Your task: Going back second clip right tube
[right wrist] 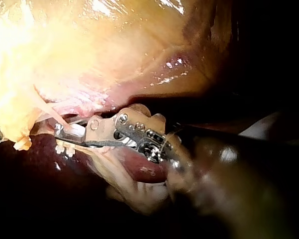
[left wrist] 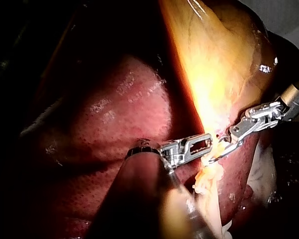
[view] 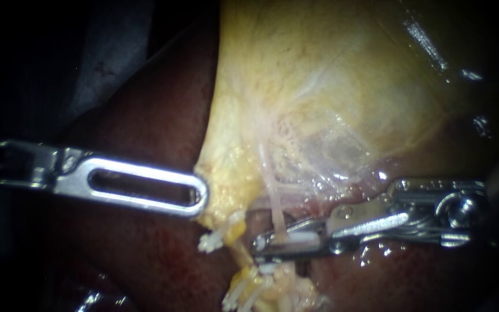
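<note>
Steel right instrument (view: 263, 243) astride the thin pale right tube (view: 273, 199)
Jaws slightly apart across the tube's upright axis, white clip (view: 304, 237) between; left instrument (view: 200, 198), beyond the tube, clamps the edge of the yellow gallbladder (view: 319, 86).

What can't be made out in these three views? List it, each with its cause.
Endoscope view: the tube passes behind the right instrument; the clips below blur into pale shreds, uncountable; the shaft of the left instrument fades into darkness.
Left wrist view: glare on the gallbladder washes out tube and clips.
Right wrist view: the right instrument's shaft is blurred, near the camera.
</note>
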Controlling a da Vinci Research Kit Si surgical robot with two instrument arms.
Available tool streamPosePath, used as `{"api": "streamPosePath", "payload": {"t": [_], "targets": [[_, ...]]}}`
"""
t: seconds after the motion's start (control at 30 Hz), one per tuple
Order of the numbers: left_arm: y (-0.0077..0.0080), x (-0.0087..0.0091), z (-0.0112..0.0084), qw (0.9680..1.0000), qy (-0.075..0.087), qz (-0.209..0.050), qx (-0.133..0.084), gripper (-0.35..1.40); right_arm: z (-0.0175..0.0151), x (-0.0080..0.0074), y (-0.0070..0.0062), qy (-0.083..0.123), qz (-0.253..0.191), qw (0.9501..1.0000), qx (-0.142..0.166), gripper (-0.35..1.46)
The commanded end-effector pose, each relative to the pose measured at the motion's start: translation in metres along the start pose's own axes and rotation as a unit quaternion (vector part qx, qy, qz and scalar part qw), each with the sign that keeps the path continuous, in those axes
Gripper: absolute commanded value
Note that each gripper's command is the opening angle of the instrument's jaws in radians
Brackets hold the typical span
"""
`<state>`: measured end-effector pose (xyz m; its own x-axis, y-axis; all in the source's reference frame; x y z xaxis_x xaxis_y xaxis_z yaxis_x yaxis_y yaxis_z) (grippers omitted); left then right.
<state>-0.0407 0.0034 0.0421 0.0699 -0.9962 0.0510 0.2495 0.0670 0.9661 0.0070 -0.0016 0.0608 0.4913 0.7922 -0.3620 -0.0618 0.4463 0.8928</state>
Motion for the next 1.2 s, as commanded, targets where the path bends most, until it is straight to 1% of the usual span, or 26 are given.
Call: {"api": "streamPosePath", "payload": {"t": [0.03,0.4,0.5,0.6,0.63,0.83,1.0,1.2], "targets": [[0.0,0.0,0.0,1.0,0.0,0.0,0.0,-0.35,0.0,0.0,0.0,0.0,0.0,1.0,0.0,-0.35],[0.0,0.0,0.0,1.0,0.0,0.0,0.0,-0.35,0.0,0.0,0.0,0.0,0.0,1.0,0.0,-0.34],[0.0,0.0,0.0,1.0,0.0,0.0,0.0,-0.35,0.0001,0.0,-0.0001,0.001,0.0,1.0,-0.002,0.13],[0.0,0.0,0.0,1.0,0.0,0.0,0.0,-0.35,0.0002,0.0001,-0.0001,0.003,-0.021,0.9998,-0.007,0.37],[0.0,0.0,0.0,1.0,0.0,0.0,0.0,-0.35,0.0002,0.0001,-0.0002,0.006,-0.02,0.9997,-0.008,0.41],[0.0,0.0,0.0,1.0,0.0,0.0,0.0,-0.35,0.0004,0.0003,-0.0002,0.008,-0.035,0.9993,-0.007,0.47],[0.0,0.0,0.0001,1.0,0.0,0.0,0.0,-0.35,0.0003,0.0003,-0.0002,0.008,-0.038,0.9992,-0.007,0.47],[0.0,0.0,0.0001,1.0,0.0,0.0,0.0,-0.35,0.0007,0.0004,-0.0001,0.008,-0.056,0.9984,-0.008,0.47]]}}
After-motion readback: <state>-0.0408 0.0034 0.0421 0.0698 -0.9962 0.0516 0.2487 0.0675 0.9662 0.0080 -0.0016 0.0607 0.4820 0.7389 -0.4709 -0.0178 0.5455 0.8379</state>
